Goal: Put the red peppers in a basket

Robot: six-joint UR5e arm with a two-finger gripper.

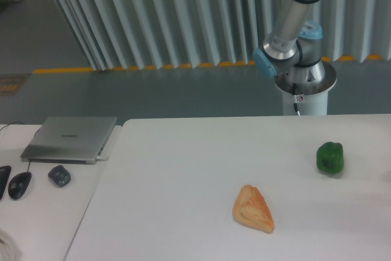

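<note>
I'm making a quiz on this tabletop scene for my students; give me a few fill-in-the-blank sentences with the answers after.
1. The bell pepper on the white table is ____ in colour.
2. The triangular pastry lies to the ____ of that pepper in the image.
3. The closed laptop sits on the ____ side of the picture.
4. The dark computer mouse lies ____ the laptop in the picture.

Answers: green; left; left; below

A robotics lab or industrial workspace. A robot arm (293, 22) stands on a pedestal behind a white tabletop (183, 169), before a corrugated metal wall (171, 16) and yellow floor stripe (122, 68). A closed laptop (70, 139) and mouse (19, 184) lie on a side desk.
</note>
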